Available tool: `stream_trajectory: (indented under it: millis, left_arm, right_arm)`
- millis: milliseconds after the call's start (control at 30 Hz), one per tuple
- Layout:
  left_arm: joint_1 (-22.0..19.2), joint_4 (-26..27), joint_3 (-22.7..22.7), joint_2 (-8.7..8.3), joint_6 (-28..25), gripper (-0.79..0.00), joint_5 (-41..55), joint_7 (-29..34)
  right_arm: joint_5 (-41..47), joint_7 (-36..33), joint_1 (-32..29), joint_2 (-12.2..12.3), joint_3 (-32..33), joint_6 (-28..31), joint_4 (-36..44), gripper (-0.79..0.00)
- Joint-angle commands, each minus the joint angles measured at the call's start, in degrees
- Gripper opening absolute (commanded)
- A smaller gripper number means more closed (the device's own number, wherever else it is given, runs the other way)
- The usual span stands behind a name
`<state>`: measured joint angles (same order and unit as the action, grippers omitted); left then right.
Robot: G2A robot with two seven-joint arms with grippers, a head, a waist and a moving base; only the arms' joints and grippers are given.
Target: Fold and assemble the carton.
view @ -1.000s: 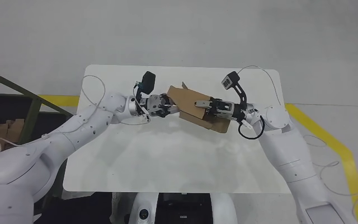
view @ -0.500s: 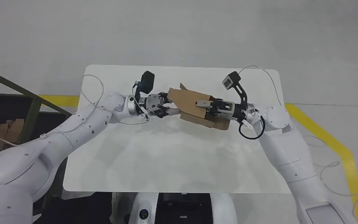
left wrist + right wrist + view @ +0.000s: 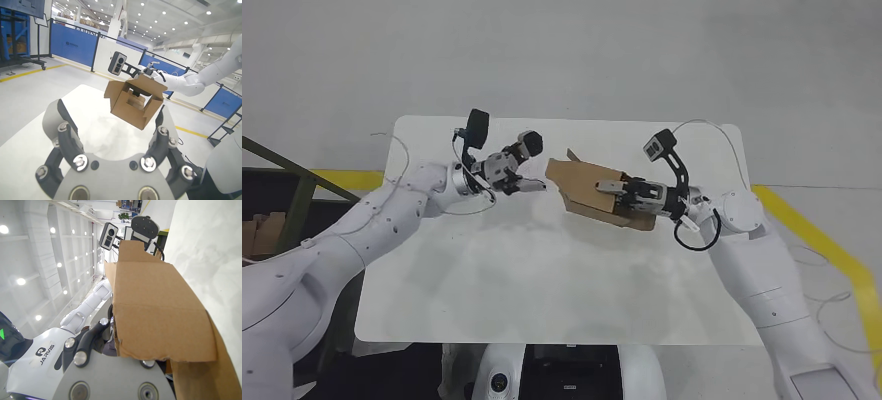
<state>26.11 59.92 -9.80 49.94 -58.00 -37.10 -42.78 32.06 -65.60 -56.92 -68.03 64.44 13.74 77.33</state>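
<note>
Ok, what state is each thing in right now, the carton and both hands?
carton: held above the table, opened into a tube, near end flaps unfolded.
right hand: shut on the carton.
left hand: open, empty, apart from the carton.

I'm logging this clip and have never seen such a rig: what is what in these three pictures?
This is a two-armed robot at a white table. The top picture looks down from a camera above its arms. The other two come from a camera on each wrist, so each looks out along its own gripper. The right gripper is shut on a brown carton, which is partly folded with one end open, and it seems to hold the carton above the table. The left gripper is open, holds nothing, and sits apart from the carton, facing its open end. The left wrist picture looks into that open end. The right wrist picture sees the carton's side up close.
</note>
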Motion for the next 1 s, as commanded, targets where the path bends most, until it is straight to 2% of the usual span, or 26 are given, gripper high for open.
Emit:
stream_trajectory:
  millis: [0, 200, 467, 633, 800, 967]
  left_arm:
    - [-0.06, -0.45, -0.14, 0.09, 0.00, 0.000, 2.57, 0.87]
    - [-0.35, -2.75, -0.77, 1.05, 0.00, 0.000, 11.25, 7.70]
    - [-1.12, -5.27, -1.48, 3.23, 0.00, 0.000, 25.48, 23.94]
    - [-1.46, -4.97, -2.04, 4.44, 0.00, 0.000, 29.00, 32.66]
    - [-0.72, -4.33, -3.10, 5.09, 0.00, 0.000, 31.64, 37.41]
    - [0.34, -2.81, -4.95, 4.73, 0.00, 0.000, 33.53, 40.61]
  right_arm:
    - [-0.47, -0.83, 0.08, 0.03, -0.22, 0.25, 0.11, -0.785]
    - [-2.87, -3.63, 0.50, 0.07, -1.45, 1.96, 1.49, -0.785]
    - [-4.09, -6.34, 1.28, 0.01, -3.04, 3.19, 3.24, -0.785]
    - [-3.72, -6.54, 1.69, -0.07, -3.59, 3.29, 3.19, -0.785]
    - [-3.21, -6.21, 2.00, -0.11, -3.75, 3.36, 2.56, -0.785]
    - [-2.47, -5.40, 1.99, -0.09, -3.47, 3.43, 1.74, -0.785]
